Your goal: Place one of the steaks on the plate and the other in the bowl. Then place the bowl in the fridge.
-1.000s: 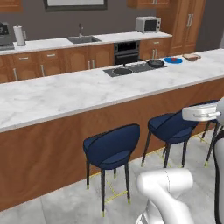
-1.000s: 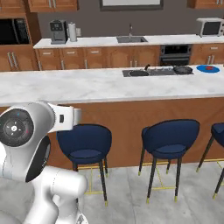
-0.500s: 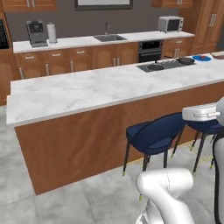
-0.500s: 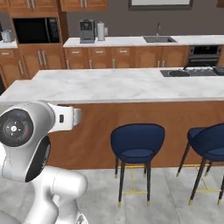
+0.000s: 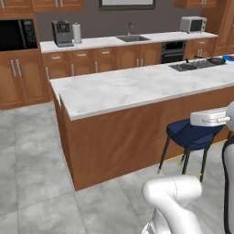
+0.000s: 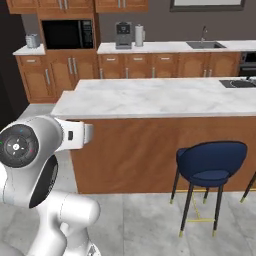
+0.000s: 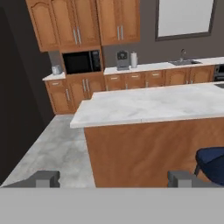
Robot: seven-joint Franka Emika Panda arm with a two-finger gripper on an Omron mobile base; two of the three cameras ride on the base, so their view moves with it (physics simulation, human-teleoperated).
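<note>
In front of the robot, a long kitchen island [image 5: 137, 87] with a white marble top and wood-brown sides is seen, its near left corner turned toward the base. In the hand view the gripper [image 7: 114, 178] is shown with its two dark fingertips [image 7: 46, 178] set wide apart at the bottom edge, nothing lying between them; they are spread and hold nothing, pointed toward the island's end and the grey tiled floor [image 7: 57, 148] beside it. A dark blue bar stool [image 6: 212, 165] on thin dark legs is placed just beside the island's near side, and it is also seen in the left base view [image 5: 194, 135]. At the far right end of the island top a dark cooktop [image 5: 194, 65] is set, with a dark frying pan [image 5: 216, 60] resting on it; of the task's things, only a small sliver of bright blue, which may be the plate [image 5: 230, 57], can be made out at the right edge just past the pan, too small to be told with certainty. Along the back wall a counter [image 6: 170, 47] with wooden cabinets is run, on which a sink [image 5: 132, 38], a coffee machine [image 6: 123, 35] and a paper towel roll [image 6: 138, 35] are placed, a black built-in microwave [image 6: 67, 34] being set to the left.
</note>
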